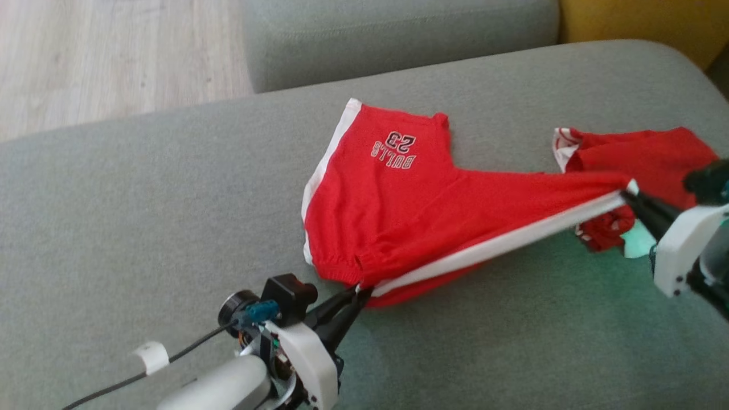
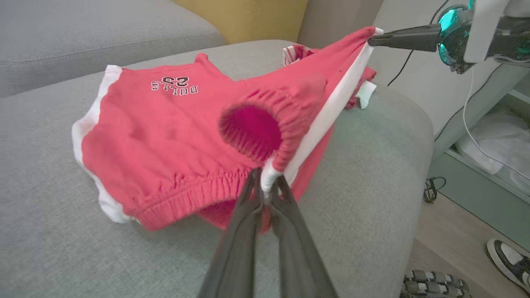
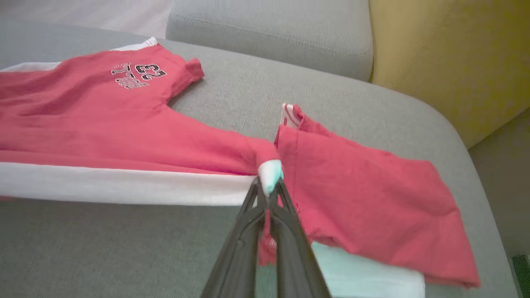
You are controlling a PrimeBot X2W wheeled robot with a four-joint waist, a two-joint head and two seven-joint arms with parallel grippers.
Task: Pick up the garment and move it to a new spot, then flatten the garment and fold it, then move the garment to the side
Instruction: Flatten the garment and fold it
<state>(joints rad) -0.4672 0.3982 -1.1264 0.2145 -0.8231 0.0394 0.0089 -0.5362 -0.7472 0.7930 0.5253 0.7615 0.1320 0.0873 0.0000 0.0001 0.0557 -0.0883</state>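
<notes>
Left gripper, right gripper clamped on shorts, taut near cushion right edge; right bite maybe thin, I pull harder, it slips

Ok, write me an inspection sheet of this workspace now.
Surface: grey couch cushion.
Job's things: red shorts, partly lying, white side stripe taut between the grippers.
Clutter: second red garment on a pale folded cloth.
Grippers: left gripper shut on the stripe's waistband end; right gripper shut on its hem end.
Cables: black cable along the left arm; white cable beside the couch.
Surroundings: wood floor, yellow cushion, shoes.
</notes>
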